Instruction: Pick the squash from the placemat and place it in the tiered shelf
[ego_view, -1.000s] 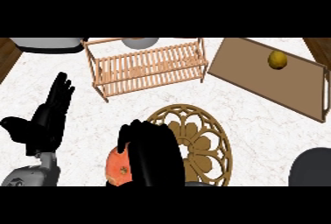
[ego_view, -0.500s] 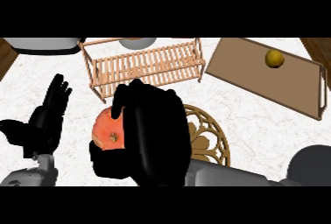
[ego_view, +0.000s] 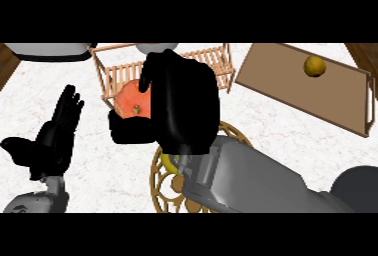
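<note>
My right hand (ego_view: 179, 102) is curling its fingers and thumb around the squash (ego_view: 133, 99), which is peeking out on the hand's left side. It looks roundish, so I can't tell its long axis. I'm holding it over the tiered shelf's (ego_view: 111, 76) front edge, with the placemat (ego_view: 162, 170) below it. My left hand (ego_view: 53, 137) is resting open left of the shelf.

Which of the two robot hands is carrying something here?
The right robot hand, curled round the orange squash over the tiered shelf. The left robot hand rests open, holding nothing.
</note>
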